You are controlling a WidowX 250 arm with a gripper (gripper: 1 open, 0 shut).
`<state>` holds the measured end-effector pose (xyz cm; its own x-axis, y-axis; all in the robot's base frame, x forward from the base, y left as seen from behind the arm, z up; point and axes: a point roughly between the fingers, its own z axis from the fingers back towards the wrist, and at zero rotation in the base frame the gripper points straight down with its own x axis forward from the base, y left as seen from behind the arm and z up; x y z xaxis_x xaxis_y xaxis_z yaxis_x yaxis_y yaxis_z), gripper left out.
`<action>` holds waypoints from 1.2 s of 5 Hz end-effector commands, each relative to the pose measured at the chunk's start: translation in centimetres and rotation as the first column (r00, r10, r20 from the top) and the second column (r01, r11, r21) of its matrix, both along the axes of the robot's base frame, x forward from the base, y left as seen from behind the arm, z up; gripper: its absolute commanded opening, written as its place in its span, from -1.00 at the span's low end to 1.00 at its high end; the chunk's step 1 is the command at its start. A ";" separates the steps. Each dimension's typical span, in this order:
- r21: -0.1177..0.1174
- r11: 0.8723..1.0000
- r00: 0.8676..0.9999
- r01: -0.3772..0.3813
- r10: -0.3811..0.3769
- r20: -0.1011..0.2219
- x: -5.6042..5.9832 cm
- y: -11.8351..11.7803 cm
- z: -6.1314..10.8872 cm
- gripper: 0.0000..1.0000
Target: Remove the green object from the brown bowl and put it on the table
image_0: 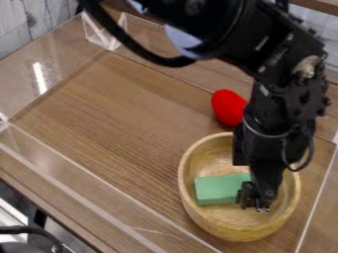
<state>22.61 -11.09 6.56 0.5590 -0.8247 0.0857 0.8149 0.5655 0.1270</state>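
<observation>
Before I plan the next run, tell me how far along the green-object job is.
Nothing looks finished: the flat green rectangular block is still inside the round light-brown wooden bowl. In hand is the approach: the black robot arm's open jaws are down over the bowl, at the block's right end in the picture. Left to do are gripping it, lifting it out and putting it on the brown wood-grain table.

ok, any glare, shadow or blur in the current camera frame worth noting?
Camera view: pale glare streaks on the table, mostly upper left; gripper is dark, its detail largely lost; block and bowl edges a bit soft, colours still distinct; bowl's grain too soft to read.
</observation>
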 end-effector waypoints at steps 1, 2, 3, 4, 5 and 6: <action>-0.042 0.999 0.998 0.018 -0.016 0.061 0.2 -0.4 2.3 1.00; -0.062 0.997 0.998 0.042 -0.039 0.046 -0.5 0.2 2.0 1.00; -0.074 0.997 0.999 0.024 -0.022 0.031 0.2 -0.4 2.6 1.00; -0.091 0.996 1.000 0.008 -0.007 0.004 0.9 -0.7 2.3 1.00; -0.100 0.992 0.997 0.074 -0.077 -0.019 1.1 -0.2 2.2 1.00; -0.104 0.985 0.989 0.138 -0.142 -0.037 1.3 0.1 2.0 1.00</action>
<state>22.99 -10.80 7.57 0.4492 -0.8854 0.1192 0.8914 0.4531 0.0069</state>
